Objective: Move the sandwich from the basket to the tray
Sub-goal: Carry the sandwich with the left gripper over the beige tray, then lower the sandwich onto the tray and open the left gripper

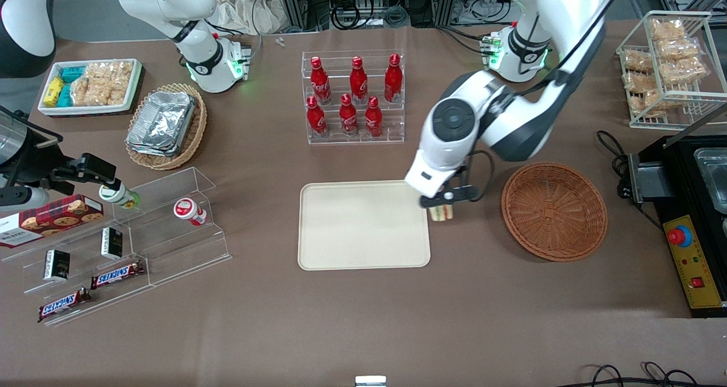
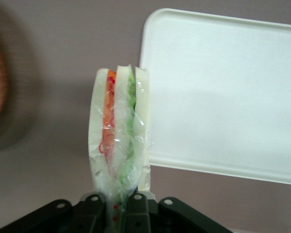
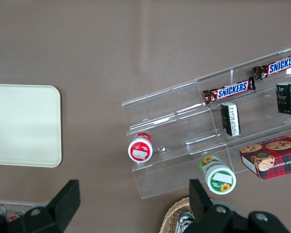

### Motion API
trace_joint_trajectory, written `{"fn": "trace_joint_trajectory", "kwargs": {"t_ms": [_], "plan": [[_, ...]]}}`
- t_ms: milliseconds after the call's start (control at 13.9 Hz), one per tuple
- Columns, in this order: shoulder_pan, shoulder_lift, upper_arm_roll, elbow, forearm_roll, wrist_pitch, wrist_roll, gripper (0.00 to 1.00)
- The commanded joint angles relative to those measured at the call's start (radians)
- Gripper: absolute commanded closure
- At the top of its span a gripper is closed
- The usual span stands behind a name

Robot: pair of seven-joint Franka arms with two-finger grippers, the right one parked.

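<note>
My left gripper [image 1: 442, 204] is shut on the wrapped sandwich [image 1: 442, 212], which hangs well above the table between the cream tray [image 1: 363, 245] and the round reddish-brown basket [image 1: 554, 211], close to the tray's edge. In the left wrist view the sandwich [image 2: 119, 131] stands on edge in clear wrap, its pale bread, orange and green layers showing, pinched at its tip by the gripper [image 2: 117, 206]. The tray [image 2: 223, 92] lies bare beside it. The basket holds nothing.
A clear rack of red bottles [image 1: 353, 97] stands farther from the front camera than the tray. A black machine [image 1: 690, 205] sits toward the working arm's end. An acrylic snack shelf [image 1: 125, 239] and a tan foil-container basket [image 1: 166, 125] lie toward the parked arm's end.
</note>
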Motion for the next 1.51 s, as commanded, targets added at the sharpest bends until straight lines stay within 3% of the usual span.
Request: {"fn": "trace_joint_trajectory", "kwargs": {"t_ms": [0,144,576,648,792,1080,1440], "plan": [[-0.018,0.123,-0.002,0.06,0.064,0.073,-0.001,1.0],[-0.04,0.178,-0.002,0.062,0.143,0.119,-0.003,1.0],[-0.052,0.289,-0.002,0.056,0.285,0.222,-0.001,0.97],[-0.05,0.289,-0.002,0.054,0.286,0.221,-0.001,0.88],[-0.047,0.281,-0.002,0.051,0.28,0.211,-0.008,0.01],[-0.032,0.22,-0.007,0.054,0.27,0.152,-0.008,0.0],[0.034,0.011,-0.007,0.054,0.226,-0.029,-0.005,0.0]]}}
